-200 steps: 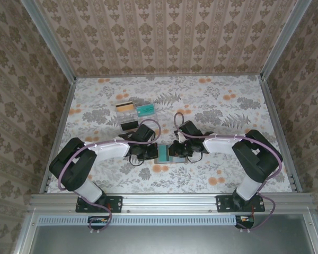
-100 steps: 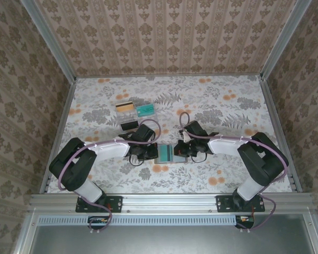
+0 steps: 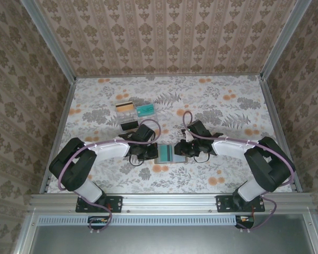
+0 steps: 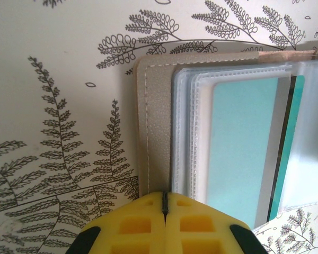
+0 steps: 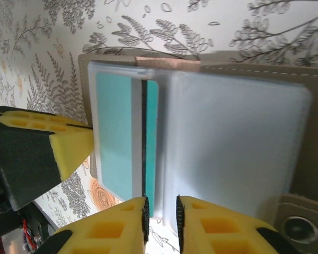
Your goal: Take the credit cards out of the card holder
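Centrally, the open card holder (image 3: 166, 153) lies flat on the table (image 3: 228, 106). The left hand (image 3: 150, 152), clenched, sits on its 9 o'clock edge. The right hand (image 3: 179, 151), slightly released, hovers just right of the teal card.

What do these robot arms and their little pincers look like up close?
The left arm and right arm each have a white link between chunky black joints and a trailing purple cable. The left gripper and right gripper have yellow, hollow-celled fingers on black mounts.

Left wrist: card holder (image 4: 153, 132) right part cut off; teal card (image 4: 238, 148) partly behind sleeve (image 4: 191, 132).
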You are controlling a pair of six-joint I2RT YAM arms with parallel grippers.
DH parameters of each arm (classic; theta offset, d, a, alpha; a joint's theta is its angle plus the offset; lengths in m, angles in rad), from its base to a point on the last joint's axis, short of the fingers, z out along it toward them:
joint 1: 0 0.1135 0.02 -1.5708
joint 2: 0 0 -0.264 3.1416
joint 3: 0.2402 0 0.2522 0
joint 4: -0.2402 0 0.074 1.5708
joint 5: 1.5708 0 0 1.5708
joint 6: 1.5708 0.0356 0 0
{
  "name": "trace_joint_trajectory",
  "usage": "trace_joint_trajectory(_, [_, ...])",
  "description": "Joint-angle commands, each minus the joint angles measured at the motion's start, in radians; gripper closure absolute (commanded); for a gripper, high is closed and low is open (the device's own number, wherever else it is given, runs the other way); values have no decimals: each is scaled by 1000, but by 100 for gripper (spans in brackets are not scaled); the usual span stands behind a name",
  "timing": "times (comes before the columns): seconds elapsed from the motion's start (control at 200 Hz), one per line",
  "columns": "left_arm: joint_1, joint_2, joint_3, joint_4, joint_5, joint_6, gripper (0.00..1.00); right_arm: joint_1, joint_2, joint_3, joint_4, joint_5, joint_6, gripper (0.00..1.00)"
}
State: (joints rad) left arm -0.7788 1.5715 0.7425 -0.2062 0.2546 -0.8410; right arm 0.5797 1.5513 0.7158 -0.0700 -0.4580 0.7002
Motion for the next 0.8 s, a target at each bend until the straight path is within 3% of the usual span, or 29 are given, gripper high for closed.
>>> trace_joint_trajectory(0.0, [-4, 7, -8, -35, -2, 5, 100, 17, 35, 52, 4, -16, -8, 76])
trace_joint_trajectory(0.71, [-9, 20, -5, -12, 17, -1, 100, 51, 174, 109, 44, -24, 15, 76])
trace_joint_trajectory(0.795, [-10, 18, -6, -14, 18, -1, 100, 51, 178, 107, 49, -24, 18, 80])
